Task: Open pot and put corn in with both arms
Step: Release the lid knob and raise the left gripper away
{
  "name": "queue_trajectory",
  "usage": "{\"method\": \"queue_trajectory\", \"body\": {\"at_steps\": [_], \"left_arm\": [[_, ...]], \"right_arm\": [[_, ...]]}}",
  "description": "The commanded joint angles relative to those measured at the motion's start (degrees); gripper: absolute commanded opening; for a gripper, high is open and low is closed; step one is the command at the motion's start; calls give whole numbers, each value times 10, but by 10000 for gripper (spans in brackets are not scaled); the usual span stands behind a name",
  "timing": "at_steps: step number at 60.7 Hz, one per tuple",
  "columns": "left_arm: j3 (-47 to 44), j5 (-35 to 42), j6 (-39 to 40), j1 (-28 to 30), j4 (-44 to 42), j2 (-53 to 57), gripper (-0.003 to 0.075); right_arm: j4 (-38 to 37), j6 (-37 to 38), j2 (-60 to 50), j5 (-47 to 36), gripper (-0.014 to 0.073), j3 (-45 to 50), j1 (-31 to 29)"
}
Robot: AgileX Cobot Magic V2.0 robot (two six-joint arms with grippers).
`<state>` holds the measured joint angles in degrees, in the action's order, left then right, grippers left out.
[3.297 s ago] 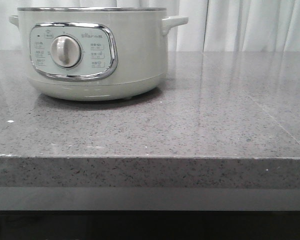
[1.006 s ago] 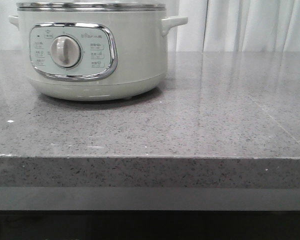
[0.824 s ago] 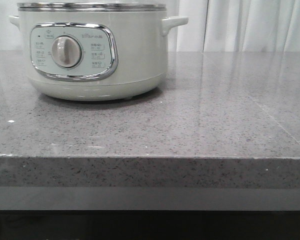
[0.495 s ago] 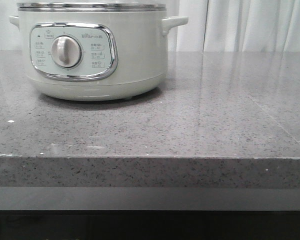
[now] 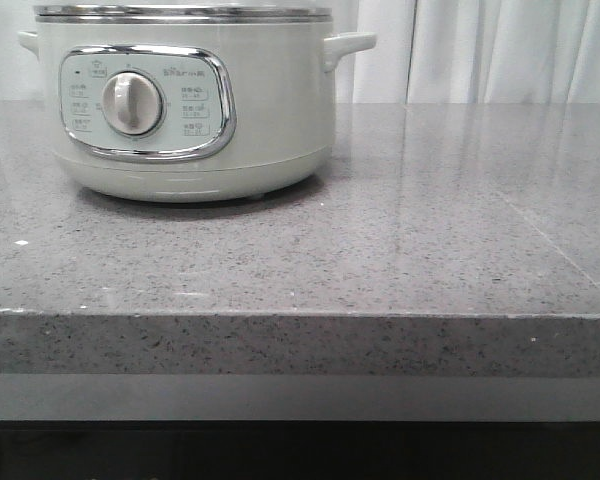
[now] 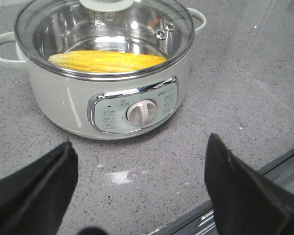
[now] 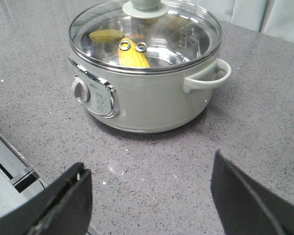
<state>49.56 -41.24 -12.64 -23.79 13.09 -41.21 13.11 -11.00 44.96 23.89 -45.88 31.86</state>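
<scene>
The pale cream-green pot (image 5: 185,100) stands at the back left of the grey stone counter, its glass lid (image 6: 105,34) on and its dial facing the front. It also shows in the left wrist view (image 6: 117,93) and the right wrist view (image 7: 147,93). The yellow corn (image 6: 105,61) lies inside the pot under the lid, and shows in the right wrist view too (image 7: 133,57). My left gripper (image 6: 139,156) is open and empty, above the counter in front of the pot. My right gripper (image 7: 149,181) is open and empty, above the counter off the pot's right front.
The counter's front edge (image 5: 300,318) runs across the front view, with a dark gap below. White curtains (image 5: 500,50) hang behind the counter. A metal rail (image 6: 264,196) shows past the counter edge in the left wrist view.
The lid's metal rim now sits on the pot's top edge, where 3.3 s ago the rim looked lower and barer. The pot and counter have not moved since.
</scene>
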Motion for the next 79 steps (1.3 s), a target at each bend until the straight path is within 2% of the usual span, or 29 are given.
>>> {"method": "queue_trajectory", "body": {"at_steps": [1, 8, 17, 20, 25, 30, 37, 46, 65, 71, 79], "left_arm": [[16, 44, 7, -1, 7, 2, 532], [16, 44, 7, -1, 7, 2, 477], [16, 44, 7, -1, 7, 2, 305], [16, 44, 7, -1, 7, 2, 242], [16, 44, 7, -1, 7, 2, 137], [16, 44, 7, -1, 7, 2, 61], [16, 44, 7, -1, 7, 2, -20], [16, 44, 7, -1, 7, 2, -20], [6, 45, 7, -1, 7, 12, -20], [-21, 83, 7, 29, -31, 49, -20], [-104, 145, 7, 112, -21, 139, -20]], "right_arm": [[1, -5, -5, -44, 530, -14, -1], [1, -5, -5, -44, 530, -14, -1], [1, -5, -5, -44, 500, -14, -1], [1, -5, -5, -44, 444, -14, -1], [1, -5, -5, -44, 297, -14, -1], [1, -5, -5, -44, 142, -14, -1], [1, -5, -5, -44, -13, -14, -1], [1, -5, -5, -44, -87, -14, -1], [1, -5, -5, -44, -89, -14, -1], [1, -5, -5, -44, -89, -14, -1], [1, -5, -5, -45, -89, -14, -1]]}}
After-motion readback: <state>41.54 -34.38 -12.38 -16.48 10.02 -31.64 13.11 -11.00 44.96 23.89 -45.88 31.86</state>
